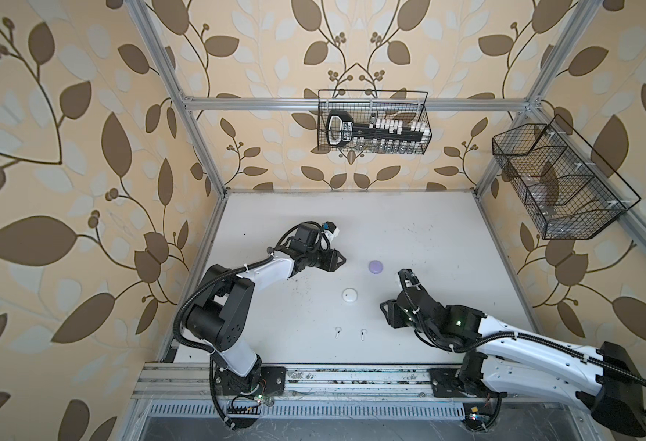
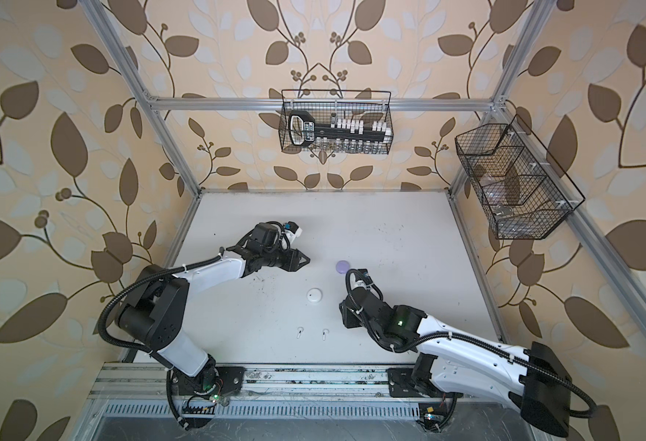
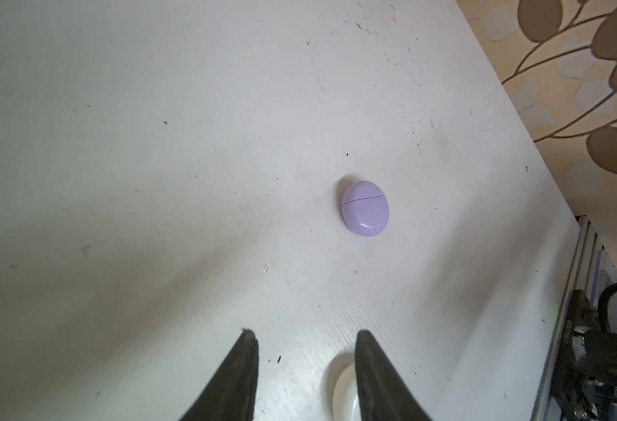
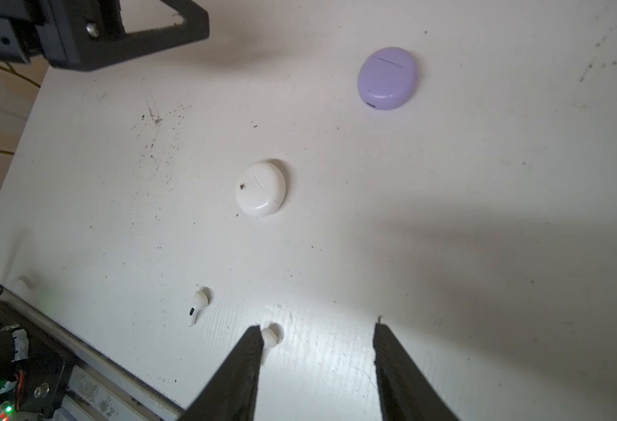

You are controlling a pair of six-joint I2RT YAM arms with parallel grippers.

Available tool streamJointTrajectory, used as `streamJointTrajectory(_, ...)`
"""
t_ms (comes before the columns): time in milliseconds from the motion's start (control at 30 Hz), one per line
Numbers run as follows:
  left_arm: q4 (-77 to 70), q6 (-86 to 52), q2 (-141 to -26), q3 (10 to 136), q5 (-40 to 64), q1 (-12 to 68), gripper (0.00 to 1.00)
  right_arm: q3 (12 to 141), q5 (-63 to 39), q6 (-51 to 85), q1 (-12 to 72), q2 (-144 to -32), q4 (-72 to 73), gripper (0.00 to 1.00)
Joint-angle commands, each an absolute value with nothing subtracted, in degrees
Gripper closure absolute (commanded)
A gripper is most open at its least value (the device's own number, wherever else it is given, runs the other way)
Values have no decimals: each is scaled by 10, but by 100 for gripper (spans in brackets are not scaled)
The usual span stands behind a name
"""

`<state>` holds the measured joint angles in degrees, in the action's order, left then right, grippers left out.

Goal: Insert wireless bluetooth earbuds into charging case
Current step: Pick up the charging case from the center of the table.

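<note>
White earbuds point(image 4: 197, 306) point(image 4: 272, 333), 2, lie outside left jaws and right jaws — both spread, empty.

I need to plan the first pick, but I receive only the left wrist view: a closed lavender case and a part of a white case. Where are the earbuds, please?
Observer: Two lie loose on the table, side by side: a first white earbud and a second white earbud, on the robot's side of the white case.
Operator: Is the white case open?
Observer: No, the right wrist view shows its lid shut.
Operator: And the right pincer?
Observer: The right pincer is open and empty, near the second white earbud but not touching it.
</note>
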<state>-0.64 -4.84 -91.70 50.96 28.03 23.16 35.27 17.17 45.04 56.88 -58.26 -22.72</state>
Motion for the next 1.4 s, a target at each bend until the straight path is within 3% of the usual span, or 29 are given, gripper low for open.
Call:
streamJointTrajectory(0,-57,-16,-881,454,329,205,54,397,183,384,576,-637,-215,48)
streamJointTrajectory(567,-178,107,-762,277,477,191,52,577,163,176,590,-898,-219,40)
streamJointTrajectory(900,-237,48,-786,269,478,169,52,592,130,124,575,-984,-178,40)
streamJointTrajectory(1367,-341,-105,-883,298,536,69,51,597,111,102,548,-1029,-151,43)
